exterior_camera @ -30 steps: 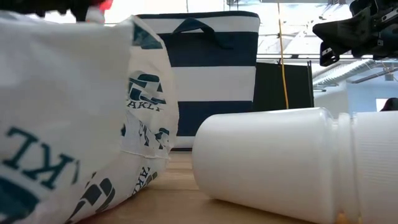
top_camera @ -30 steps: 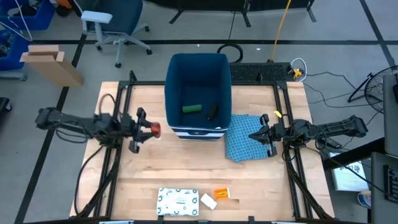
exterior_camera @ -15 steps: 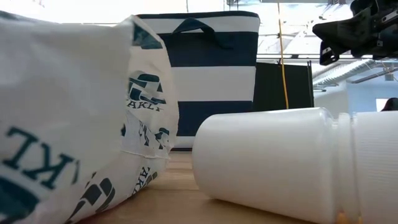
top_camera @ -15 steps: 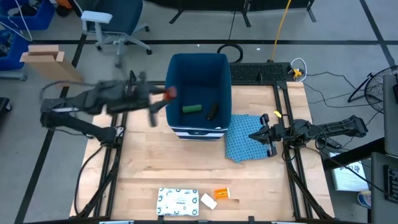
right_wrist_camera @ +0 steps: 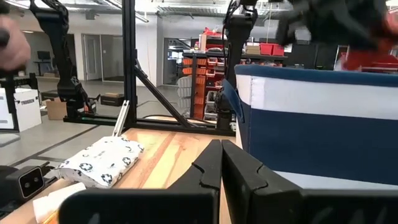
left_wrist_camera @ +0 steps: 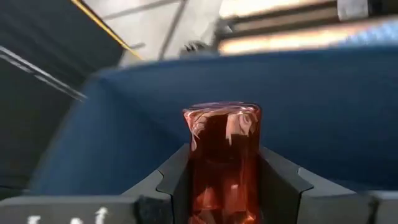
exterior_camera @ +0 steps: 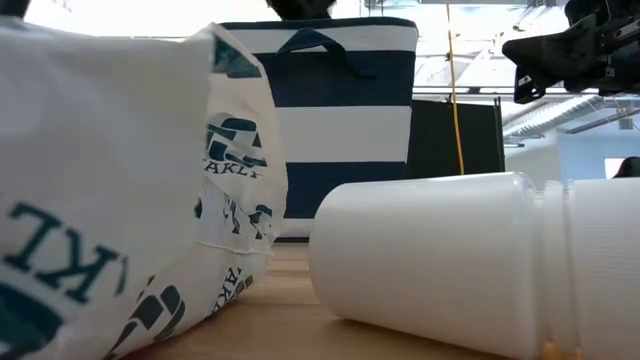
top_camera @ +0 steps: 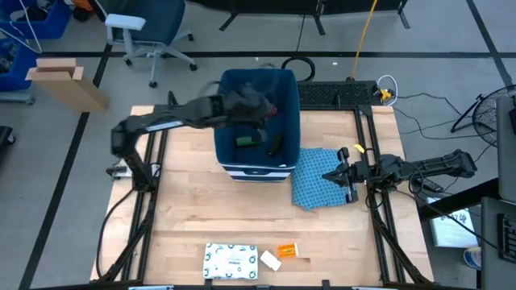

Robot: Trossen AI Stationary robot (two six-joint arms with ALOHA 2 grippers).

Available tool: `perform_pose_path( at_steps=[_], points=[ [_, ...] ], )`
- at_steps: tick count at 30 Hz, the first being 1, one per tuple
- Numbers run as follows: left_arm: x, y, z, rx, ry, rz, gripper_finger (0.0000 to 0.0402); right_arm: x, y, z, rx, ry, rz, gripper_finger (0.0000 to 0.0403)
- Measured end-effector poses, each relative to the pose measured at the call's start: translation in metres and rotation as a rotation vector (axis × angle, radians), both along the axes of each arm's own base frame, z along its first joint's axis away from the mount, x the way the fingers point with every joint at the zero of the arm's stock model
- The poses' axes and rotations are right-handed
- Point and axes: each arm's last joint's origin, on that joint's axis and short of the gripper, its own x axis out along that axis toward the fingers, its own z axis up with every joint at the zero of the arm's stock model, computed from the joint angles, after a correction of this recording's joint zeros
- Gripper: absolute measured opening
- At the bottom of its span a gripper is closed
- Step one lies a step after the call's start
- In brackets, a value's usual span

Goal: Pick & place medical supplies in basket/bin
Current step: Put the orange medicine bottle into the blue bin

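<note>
Your left gripper [left_wrist_camera: 224, 186] is clamped on the red-white tube [left_wrist_camera: 222, 155] above the bin [top_camera: 230, 89]. It's probably light and slick, so grab mid-body like you have. The right gripper [top_camera: 343, 177] sits closed over the cloth [top_camera: 310, 189].

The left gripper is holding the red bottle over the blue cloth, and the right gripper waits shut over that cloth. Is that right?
Not quite. The left gripper holds the red bottle over the blue bin, not the cloth, as the high and left wrist views show. The right gripper does wait shut over the blue cloth.
</note>
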Motion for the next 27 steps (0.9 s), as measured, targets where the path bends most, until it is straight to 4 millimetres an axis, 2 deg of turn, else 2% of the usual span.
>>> perform_pose_path(
  at_steps=[5, 12, 21, 27],
  points=[
    [0.032, 0.008, -0.058, -0.073, 0.137, -0.052, 0.0145, 0.000, 0.000, -0.002, -0.002, 0.018, 0.000, 0.0000],
    [0.056, 0.012, -0.117, -0.204, 0.253, -0.142, 0.0145, 0.000, 0.000, -0.003, 0.008, 0.036, 0.002, 0.0000],
    [0.063, 0.017, -0.158, -0.371, 0.339, -0.284, 0.0145, 0.000, 0.000, -0.003, 0.050, 0.041, 0.007, 0.0000],
    [0.054, 0.017, -0.187, -0.508, 0.369, -0.380, 0.0145, 0.000, 0.000, -0.003, 0.055, 0.042, 0.008, 0.0000]
  ],
)
